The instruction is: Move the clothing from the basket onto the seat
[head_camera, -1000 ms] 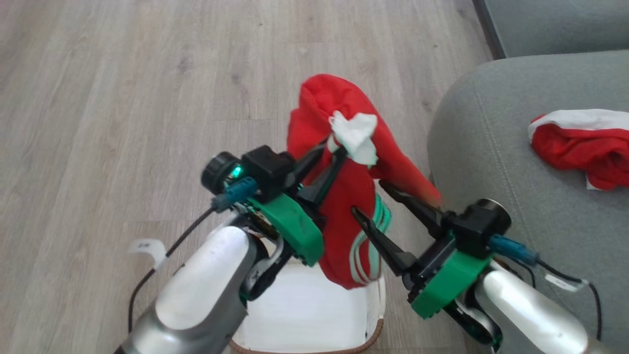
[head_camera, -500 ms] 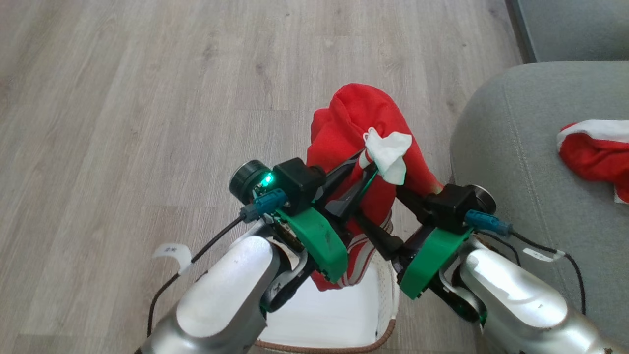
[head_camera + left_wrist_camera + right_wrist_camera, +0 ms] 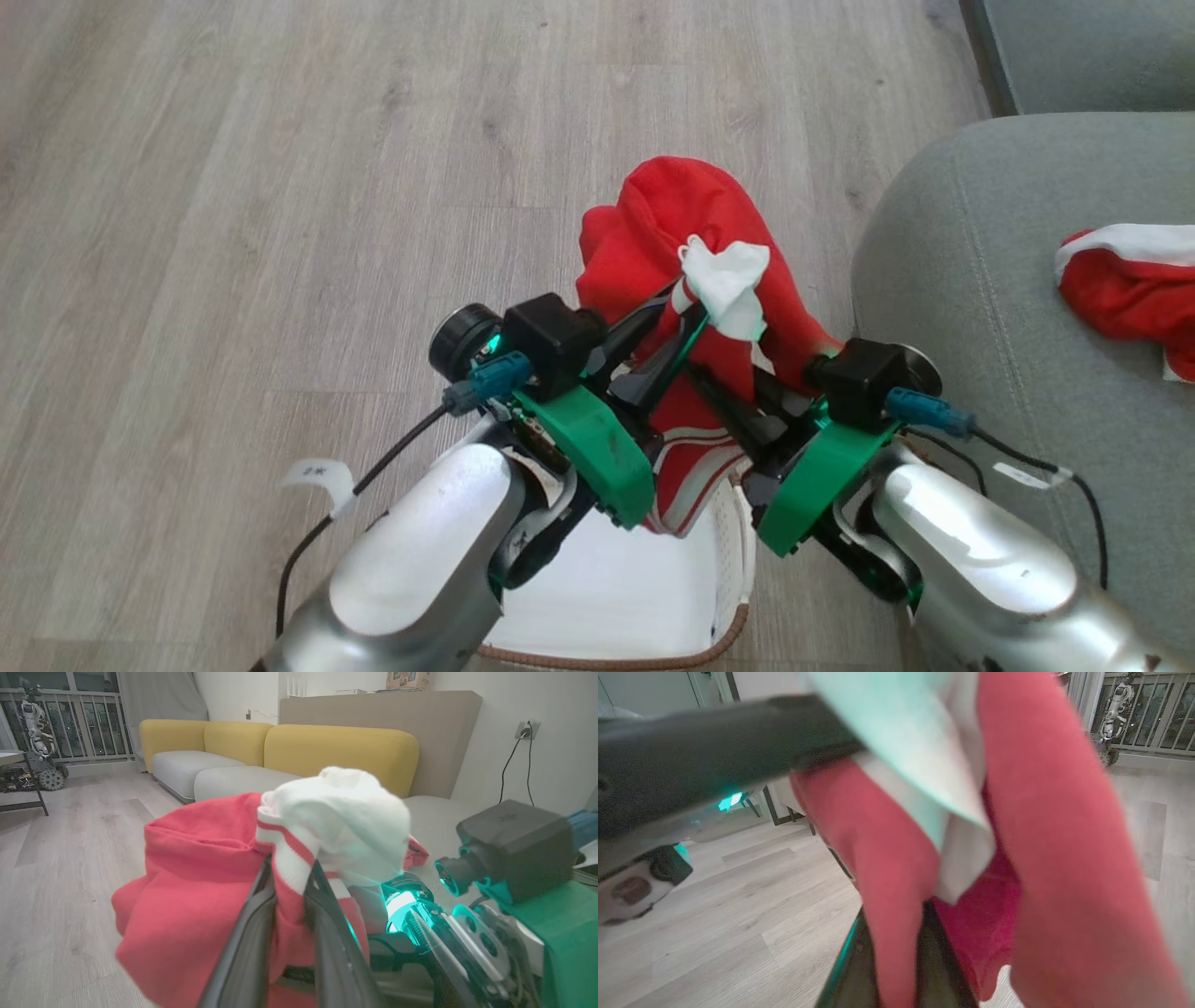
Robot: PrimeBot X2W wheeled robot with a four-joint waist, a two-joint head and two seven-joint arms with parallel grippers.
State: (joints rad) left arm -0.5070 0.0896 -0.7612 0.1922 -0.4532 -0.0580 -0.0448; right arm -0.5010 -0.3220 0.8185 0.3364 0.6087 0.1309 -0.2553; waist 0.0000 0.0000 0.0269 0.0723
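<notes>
The garment [image 3: 672,215] hung in the air above the basket [image 3: 724,635], its striped lower end just over the white bottom, near the seat [image 3: 971,280]. The left gripper [image 3: 686,306] had its fingers clamped on a white-and-red ribbed cuff. The right gripper [image 3: 896,933] had its fingers close together, pinching a red fold. A second garment [image 3: 1116,289] already lay on the seat. What showed of the basket's inside looked bare, so I judged the task near its end: this piece needed carrying over and releasing on the seat. No brand or lettering was readable on the cloth. The tag [image 3: 316,472] on the left arm's cable bore marks too small to read.
</notes>
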